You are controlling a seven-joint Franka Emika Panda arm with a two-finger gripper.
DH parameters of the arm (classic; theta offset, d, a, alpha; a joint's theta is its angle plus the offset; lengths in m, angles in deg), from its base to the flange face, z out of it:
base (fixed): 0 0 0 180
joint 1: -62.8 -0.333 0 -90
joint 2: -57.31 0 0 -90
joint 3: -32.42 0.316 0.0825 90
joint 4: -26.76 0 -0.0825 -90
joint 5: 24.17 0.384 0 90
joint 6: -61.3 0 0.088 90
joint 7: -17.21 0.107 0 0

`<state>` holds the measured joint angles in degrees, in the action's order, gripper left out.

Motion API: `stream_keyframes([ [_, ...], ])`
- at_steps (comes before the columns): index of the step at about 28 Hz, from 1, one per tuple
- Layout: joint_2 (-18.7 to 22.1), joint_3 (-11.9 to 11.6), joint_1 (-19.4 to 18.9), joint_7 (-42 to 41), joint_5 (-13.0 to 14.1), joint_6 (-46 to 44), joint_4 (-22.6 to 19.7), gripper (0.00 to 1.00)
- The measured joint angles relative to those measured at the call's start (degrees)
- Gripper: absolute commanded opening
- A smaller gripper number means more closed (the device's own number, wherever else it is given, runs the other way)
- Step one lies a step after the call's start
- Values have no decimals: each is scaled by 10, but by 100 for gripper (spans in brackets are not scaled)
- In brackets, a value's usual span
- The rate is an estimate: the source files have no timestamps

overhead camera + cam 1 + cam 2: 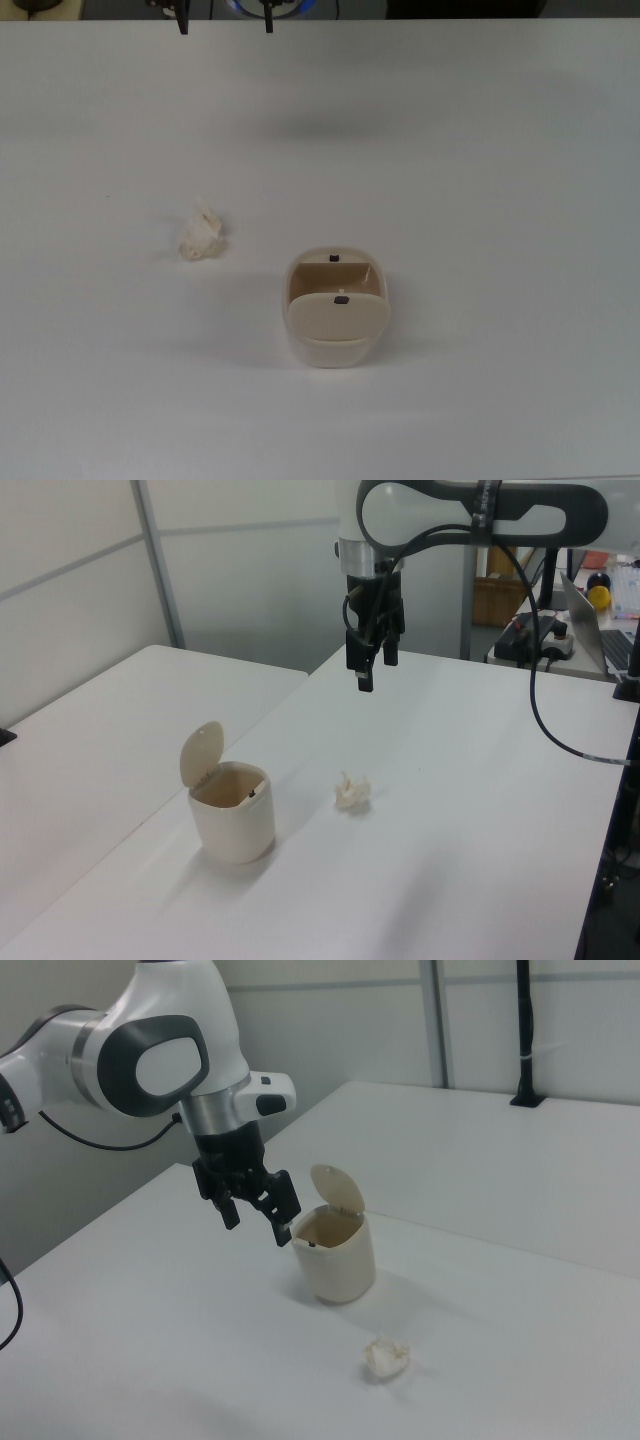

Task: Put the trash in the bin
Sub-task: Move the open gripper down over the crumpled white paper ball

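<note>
Nearest the lens in the right view lies the trash (387, 1356), a lumpy off-white wad of tissue on the white tabletop (180, 1360), apart from everything. Behind it stands the bin (336, 1251), beige, with its swing lid (338, 1192) tipped up and the tan inside showing; a small dark knob (341, 298) sits on the lid in the top view. No writing or label can be read on either. In the top view the wad (200, 234) lies to the top view's left of the bin (336, 352), near but not touching. My pincer (254, 1220) hangs in the air above the tabletop, fingers spread apart, holding nothing and touching nothing. In the left view it (372, 668) hovers well above the wad (352, 793), nearer the lens.
</note>
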<state>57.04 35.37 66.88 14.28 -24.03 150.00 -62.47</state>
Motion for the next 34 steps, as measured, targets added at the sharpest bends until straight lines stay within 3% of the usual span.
stream_keyframes([
  [5, -8, 0, 0, 0, 0, 7, -1, 100],
  [15, -86, -5, 10, 0, 0, 96, -3, 100],
  [19, -118, -6, 17, 0, -2, 118, -3, 95],
  [23, -145, -6, 24, 0, -24, 136, -3, 90],
  [28, -178, -6, 25, 0, -64, 143, -3, 90],
  [34, -218, -4, 22, 0, -90, 165, -5, 90],
])
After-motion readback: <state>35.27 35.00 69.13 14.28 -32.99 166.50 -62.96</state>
